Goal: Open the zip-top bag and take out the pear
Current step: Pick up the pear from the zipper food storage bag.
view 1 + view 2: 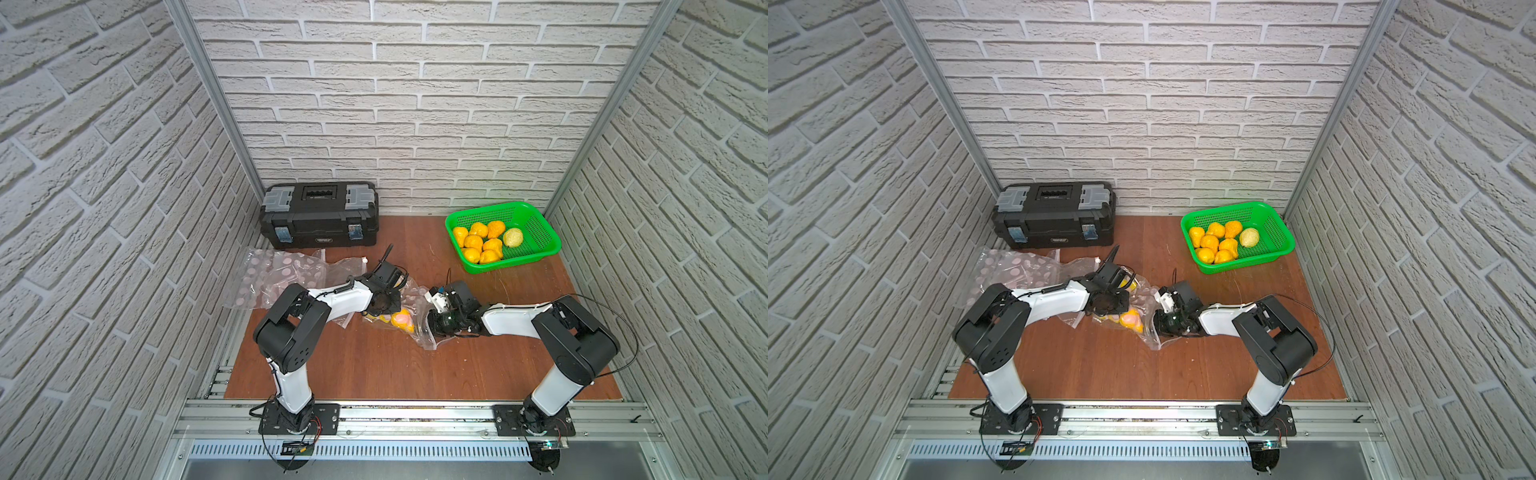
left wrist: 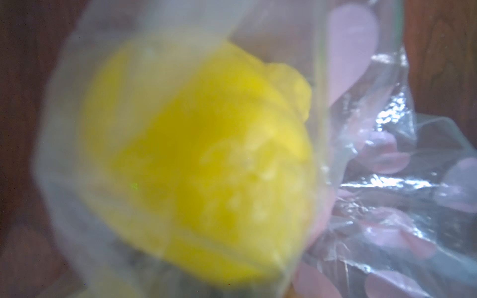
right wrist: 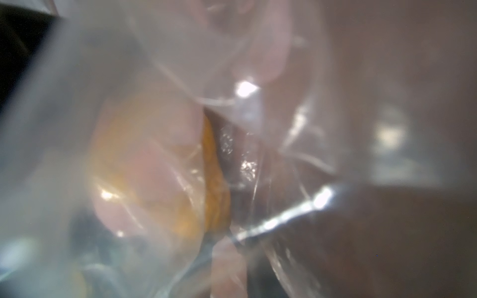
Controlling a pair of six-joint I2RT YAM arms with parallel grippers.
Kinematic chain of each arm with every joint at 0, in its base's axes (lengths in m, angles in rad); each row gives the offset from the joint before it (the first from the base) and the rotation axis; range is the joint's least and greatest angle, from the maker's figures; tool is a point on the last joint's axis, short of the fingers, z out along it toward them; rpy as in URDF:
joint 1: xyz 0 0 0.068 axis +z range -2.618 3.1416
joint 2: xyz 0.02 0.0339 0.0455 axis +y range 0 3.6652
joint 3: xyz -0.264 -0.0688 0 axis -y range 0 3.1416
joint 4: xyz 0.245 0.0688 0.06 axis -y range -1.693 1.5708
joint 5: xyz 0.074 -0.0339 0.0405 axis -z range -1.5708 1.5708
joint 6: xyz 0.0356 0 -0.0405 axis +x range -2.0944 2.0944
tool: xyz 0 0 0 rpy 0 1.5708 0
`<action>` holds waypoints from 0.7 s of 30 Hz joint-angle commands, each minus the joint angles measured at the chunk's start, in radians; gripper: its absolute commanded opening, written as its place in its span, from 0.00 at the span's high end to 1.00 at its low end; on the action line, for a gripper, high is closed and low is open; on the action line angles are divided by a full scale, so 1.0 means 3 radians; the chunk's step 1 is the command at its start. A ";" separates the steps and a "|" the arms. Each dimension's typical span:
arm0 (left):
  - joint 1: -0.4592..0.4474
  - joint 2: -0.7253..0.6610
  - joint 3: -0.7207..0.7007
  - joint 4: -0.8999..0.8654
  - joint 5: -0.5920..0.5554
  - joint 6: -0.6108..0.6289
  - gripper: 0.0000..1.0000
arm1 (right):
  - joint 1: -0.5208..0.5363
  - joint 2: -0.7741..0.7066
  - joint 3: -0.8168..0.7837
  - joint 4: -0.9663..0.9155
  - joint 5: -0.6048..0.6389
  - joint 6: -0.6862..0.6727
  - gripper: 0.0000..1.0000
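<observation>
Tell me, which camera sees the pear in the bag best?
The left wrist view: the pear fills the picture behind the clear bag, though blurry. In both top views the pear is a small yellow patch between the arms. The right wrist view shows an orange smear.

A brown wooden table (image 1: 374, 365) carries a black toolbox (image 1: 319, 216) at its back edge. A green basket (image 1: 540, 232) sits well to the toolbox's right. Crumpled empty bags (image 1: 274, 274) lie just in front of the toolbox, and farther forward lies a zip-top bag (image 1: 424, 336) holding a yellow pear (image 1: 401, 320).
</observation>
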 commanded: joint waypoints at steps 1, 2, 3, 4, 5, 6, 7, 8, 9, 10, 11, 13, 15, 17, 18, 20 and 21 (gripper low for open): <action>-0.0077 0.0134 -0.0170 0.0030 0.0137 0.0023 1.00 | 0.0016 -0.0038 0.0027 0.0546 0.0563 0.0248 0.80; -0.0077 0.0114 -0.0165 0.0033 0.0139 0.0052 1.00 | 0.0022 -0.0022 0.0054 0.0510 0.0621 0.0281 0.82; -0.0080 0.0107 -0.0154 0.0022 0.0140 0.0076 1.00 | 0.0026 0.0001 0.0076 0.0481 0.0700 0.0298 0.84; -0.0077 0.0103 -0.0145 0.0005 0.0129 0.0085 1.00 | 0.0023 0.0024 0.0083 0.0483 0.0754 0.0301 0.84; -0.0076 0.0095 -0.0144 -0.0004 0.0129 0.0098 1.00 | 0.0023 0.0051 0.0098 0.0510 0.0775 0.0285 0.84; -0.0076 0.0090 -0.0152 0.0007 0.0132 0.0099 1.00 | 0.0024 0.0118 0.0160 0.0509 0.0699 0.0250 0.83; -0.0077 0.0092 -0.0160 0.0017 0.0135 0.0094 1.00 | 0.0026 0.0222 0.0259 0.0514 0.0523 0.0199 0.82; -0.0077 0.0096 -0.0170 0.0030 0.0131 0.0079 1.00 | 0.0023 0.0363 0.0399 0.0510 0.0273 0.0151 0.82; -0.0076 0.0109 -0.0170 0.0046 0.0139 0.0068 1.00 | 0.0023 0.0462 0.0475 0.0640 0.0029 0.0169 0.82; -0.0076 0.0121 -0.0166 0.0045 0.0138 0.0058 1.00 | 0.0024 0.0499 0.0453 0.0846 -0.0153 0.0237 0.82; -0.0081 0.0136 -0.0156 0.0031 0.0132 0.0049 1.00 | 0.0023 0.0503 0.0393 0.1046 -0.0277 0.0335 0.82; -0.0080 0.0138 -0.0155 0.0019 0.0094 0.0023 1.00 | 0.0024 0.0438 0.0325 0.1163 -0.0429 0.0383 0.79; -0.0074 0.0135 -0.0180 0.0038 0.0076 -0.0015 1.00 | 0.0038 0.0329 0.0261 0.1156 -0.0526 0.0347 0.75; -0.0071 0.0142 -0.0186 0.0060 0.0075 -0.0034 1.00 | 0.0057 0.0211 0.0233 0.1036 -0.0559 0.0274 0.71; -0.0071 0.0151 -0.0182 0.0060 0.0075 -0.0040 1.00 | 0.0066 0.0140 0.0223 0.0953 -0.0561 0.0219 0.68; -0.0071 0.0171 -0.0178 0.0067 0.0075 -0.0054 1.00 | 0.0088 -0.0010 0.0193 0.0801 -0.0503 0.0110 0.65; -0.0074 0.0171 -0.0186 0.0072 0.0077 -0.0061 1.00 | 0.0103 -0.0085 0.0183 0.0715 -0.0474 0.0041 0.63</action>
